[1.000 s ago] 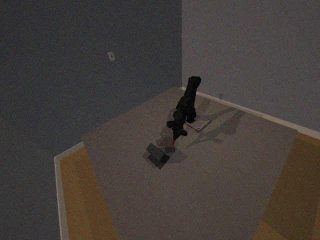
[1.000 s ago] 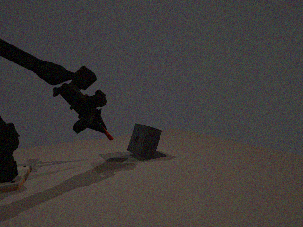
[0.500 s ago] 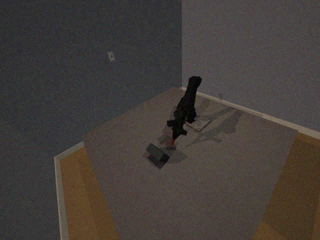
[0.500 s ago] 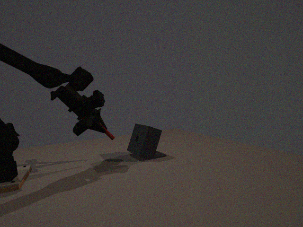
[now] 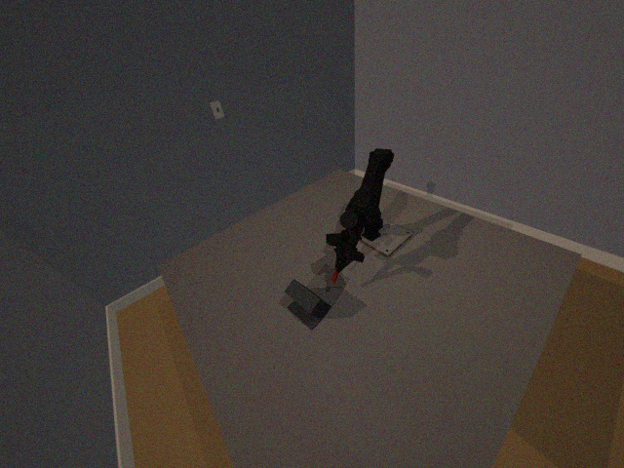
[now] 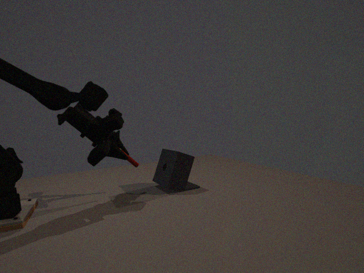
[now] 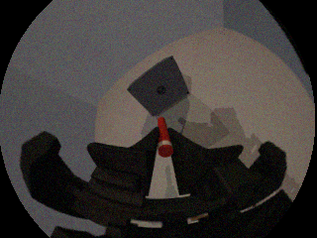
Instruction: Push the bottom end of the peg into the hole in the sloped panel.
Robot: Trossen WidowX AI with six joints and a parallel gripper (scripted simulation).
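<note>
Peg (image 5: 333,276) (image 6: 132,161) (image 7: 162,134) picked up, tilted, clamped in jaws of gripper (image 5: 337,272) (image 6: 128,156) (image 7: 162,130), left of and apart from dark block (image 6: 169,169) (image 7: 160,88) w/ hole (image 6: 164,166) (image 7: 160,89) in near-robot face; alignment, insertion, release & retreat left, approx. halfway.

Pale tabletop (image 5: 382,347) (image 6: 235,223) (image 7: 258,84): dark tilted block (image 5: 304,299) (image 6: 174,169) (image 7: 165,81) (hole in face), arm's base plate (image 5: 394,245) (image 6: 28,207).
</note>
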